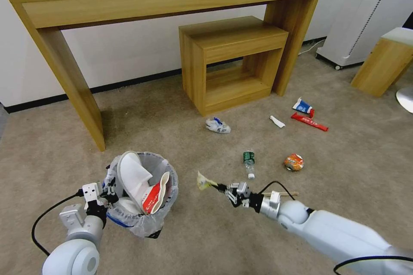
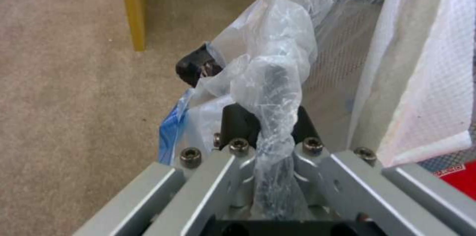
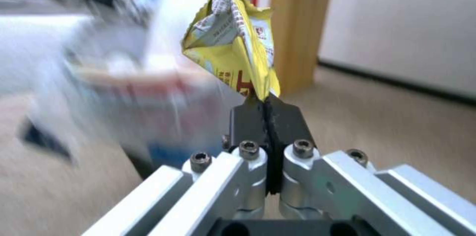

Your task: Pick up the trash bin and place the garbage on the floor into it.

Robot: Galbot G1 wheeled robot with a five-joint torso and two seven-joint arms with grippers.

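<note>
Fingers of right gripper (image 1: 220, 188) clenched on yellow wrapper (image 3: 233, 42), beside trash bin (image 1: 144, 193); left gripper (image 1: 108, 192) clamps bin rim. Advice: centre wrapper over opening, clear of slipper (image 1: 133, 176), before release.

Left end effector (image 2: 265, 124) clamped on the trash bin (image 2: 342, 54) rim and bag, white slipper (image 2: 421, 80) inside, beige floor (image 2: 64, 80)

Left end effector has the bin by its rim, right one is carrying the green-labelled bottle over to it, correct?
Not the bottle; that lies on the carpet. The right end effector is shut on a yellow wrapper, per the right wrist view. The left end effector does hold the bin rim.
</note>
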